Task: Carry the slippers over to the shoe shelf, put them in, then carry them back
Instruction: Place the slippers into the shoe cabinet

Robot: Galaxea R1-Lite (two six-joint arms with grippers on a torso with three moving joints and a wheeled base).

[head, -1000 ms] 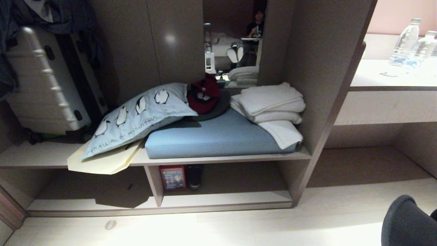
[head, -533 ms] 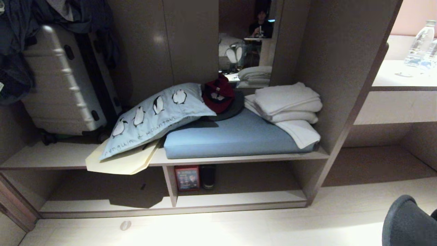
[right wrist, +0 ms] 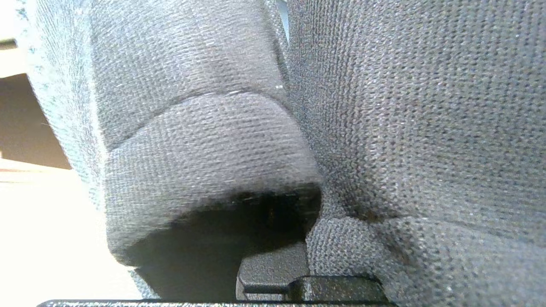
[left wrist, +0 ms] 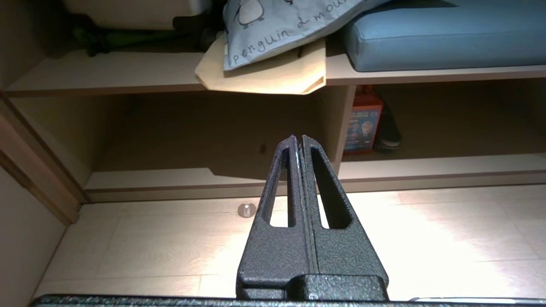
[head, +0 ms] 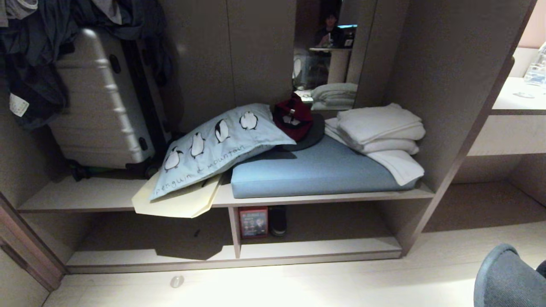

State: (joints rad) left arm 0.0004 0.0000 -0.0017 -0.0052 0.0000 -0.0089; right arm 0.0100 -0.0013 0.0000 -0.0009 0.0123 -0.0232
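Gripping both slippers (right wrist: 204, 162), your right gripper (right wrist: 273, 273) clamps soft, light, floppy fabric; hold near the heels.

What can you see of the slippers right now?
The slippers are dark charcoal-grey woven fabric, two of them pressed side by side, filling the right wrist view. One shows its rounded closed toe band and dark foot opening. The right gripper is shut on them, mostly hidden under the fabric. In the head view one rounded toe pokes up at the lower right, short of the shelf.
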